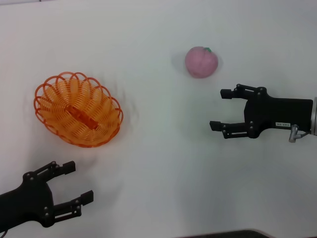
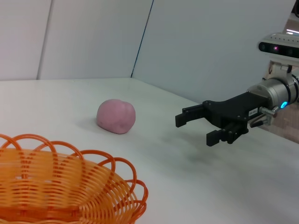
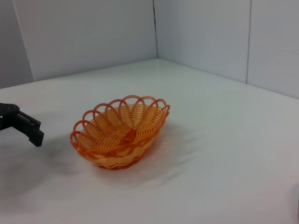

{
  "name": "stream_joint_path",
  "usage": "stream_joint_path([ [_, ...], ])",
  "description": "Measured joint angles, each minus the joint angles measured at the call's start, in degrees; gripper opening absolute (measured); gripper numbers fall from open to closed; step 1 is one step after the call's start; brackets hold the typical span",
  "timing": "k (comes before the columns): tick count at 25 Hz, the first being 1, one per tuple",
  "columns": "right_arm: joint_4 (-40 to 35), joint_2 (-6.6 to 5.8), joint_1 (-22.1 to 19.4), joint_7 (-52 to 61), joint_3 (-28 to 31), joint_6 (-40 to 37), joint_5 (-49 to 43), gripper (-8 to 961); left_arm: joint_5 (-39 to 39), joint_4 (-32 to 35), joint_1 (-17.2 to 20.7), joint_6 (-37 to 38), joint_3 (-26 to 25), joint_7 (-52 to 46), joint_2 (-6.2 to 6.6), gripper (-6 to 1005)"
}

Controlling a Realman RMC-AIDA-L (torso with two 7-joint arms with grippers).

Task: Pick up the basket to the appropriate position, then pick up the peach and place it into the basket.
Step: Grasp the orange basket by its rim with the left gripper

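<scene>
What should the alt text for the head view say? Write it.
An empty orange basket sits on a white table, with a pink peach apart from it, farther back toward the right. The open left gripper hovers near the basket; the open right gripper hovers near the peach.

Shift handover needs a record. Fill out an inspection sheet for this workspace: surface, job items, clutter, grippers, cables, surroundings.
Surface: white table, plain, no spills seen.
Basket: orange, upright on the table at the robot's left, nothing inside, not gripped.
Peach: pink, on the table farther out on the robot's right, apart from the basket, not gripped.
Clutter: nothing seen.
Left gripper: open, holding nothing, nearer the robot than the basket, not touching it.
Right gripper: open, holding nothing, nearer the robot than the peach, clear of it.
Cables: short ones seen at the grippers' wrists.
Surroundings: pale wall panels behind the table in the wrist views.
</scene>
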Motion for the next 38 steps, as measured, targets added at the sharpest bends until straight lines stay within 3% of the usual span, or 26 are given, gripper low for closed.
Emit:
stream_joint_path([
  [38, 0.90, -0.03, 0.75, -0.06, -0.55, -0.07, -0.08, 943, -0.42, 0.02, -0.30, 0.08, -1.19, -2.82, 0.11, 870],
])
